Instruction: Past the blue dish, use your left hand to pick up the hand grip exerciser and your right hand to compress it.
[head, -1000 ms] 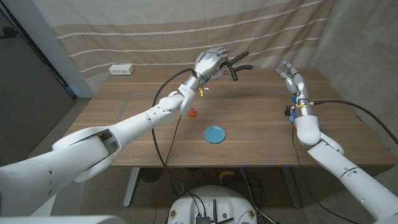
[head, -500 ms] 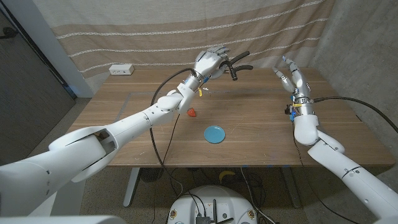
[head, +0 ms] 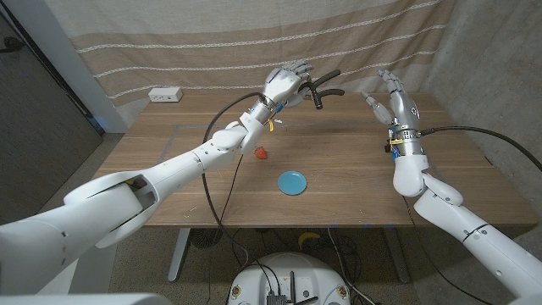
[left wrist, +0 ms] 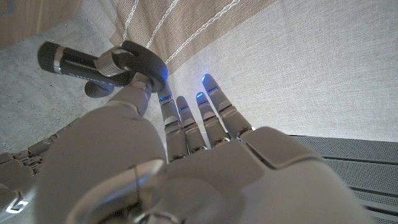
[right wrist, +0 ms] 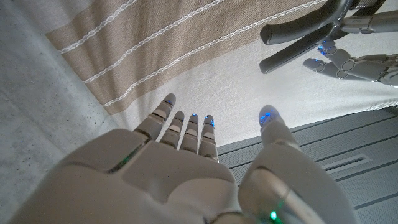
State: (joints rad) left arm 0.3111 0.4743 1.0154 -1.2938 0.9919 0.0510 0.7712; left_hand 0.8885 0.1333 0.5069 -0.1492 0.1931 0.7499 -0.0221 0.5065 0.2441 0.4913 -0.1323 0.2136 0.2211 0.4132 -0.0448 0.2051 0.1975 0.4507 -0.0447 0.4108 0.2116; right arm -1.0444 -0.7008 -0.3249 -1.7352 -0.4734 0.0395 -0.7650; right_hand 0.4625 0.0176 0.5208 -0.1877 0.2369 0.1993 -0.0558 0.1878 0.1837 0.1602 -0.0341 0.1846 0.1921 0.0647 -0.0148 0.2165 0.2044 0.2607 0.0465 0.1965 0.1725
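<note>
Holding the hand grip exerciser (head: pixel 323 87) aloft, left hand (head: pixel 285 85); right hand (head: pixel 396 105) spread.

Matt wood table (head: pixel 339 152); glossy blue dish (head: pixel 293 182); woven cloth backdrop (head: pixel 212 42).

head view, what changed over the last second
The right hand rose and drew in toward the hand grip exerciser, fingers spread and holding nothing; a gap remains between them. The left hand stayed raised past the blue dish, holding the exerciser in the same spot. The dish and the small red thing on the table did not move.
</note>
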